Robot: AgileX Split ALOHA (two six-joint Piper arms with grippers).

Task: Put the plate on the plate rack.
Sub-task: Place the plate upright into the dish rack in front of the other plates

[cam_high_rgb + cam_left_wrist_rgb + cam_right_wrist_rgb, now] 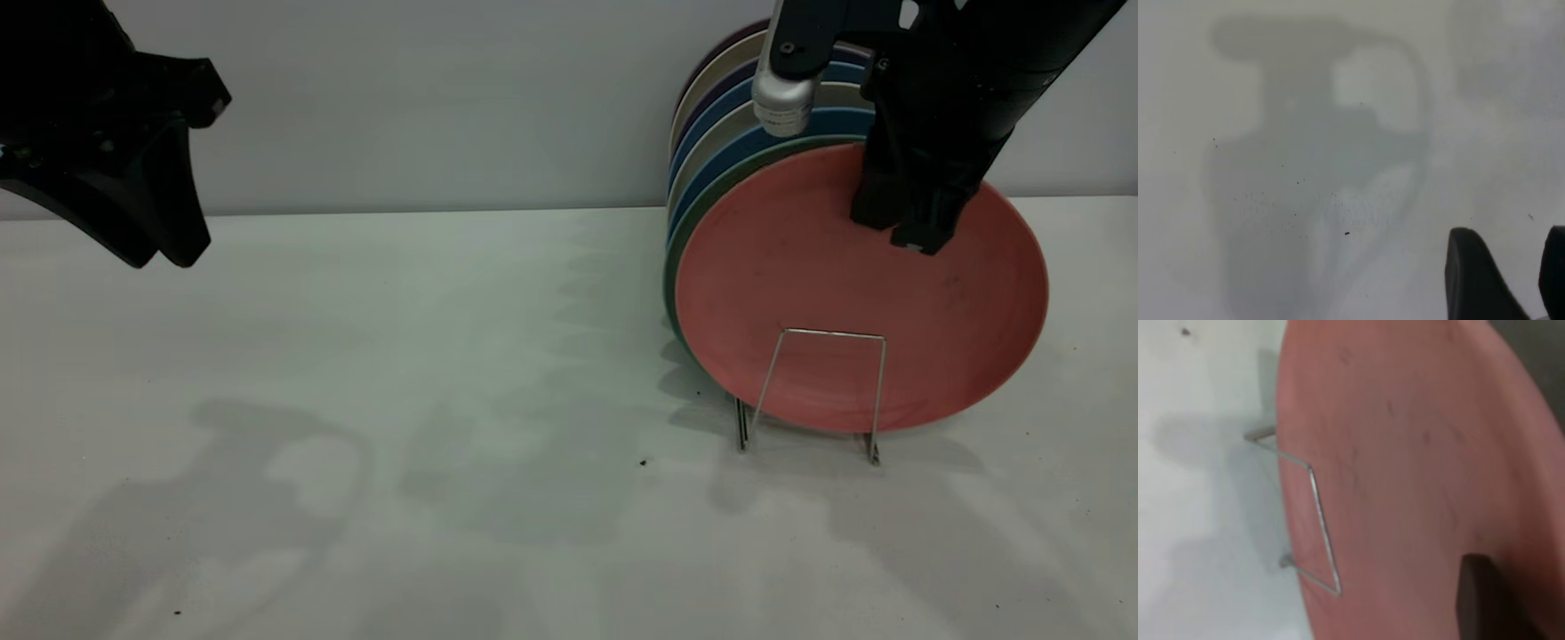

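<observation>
The salmon-pink plate (853,302) stands on edge at the right, its lower rim behind the front loop of the silver wire plate rack (831,336). My right gripper (907,222) comes down over the plate's top rim and is opening around it, with one finger on the face turned to the camera. In the right wrist view the plate (1405,453) fills the frame, one dark finger (1478,600) lies on its face, and the rack's loop (1321,520) crosses its edge. The other finger is hidden behind the plate. My left gripper (164,253) hangs open and empty at the far left.
A teal-green plate (711,200) and several blue and pale plates (711,147) stand stacked on edge right behind the pink plate, against the back wall. The left wrist view shows my left gripper (1515,267) over the bare white table (1305,167).
</observation>
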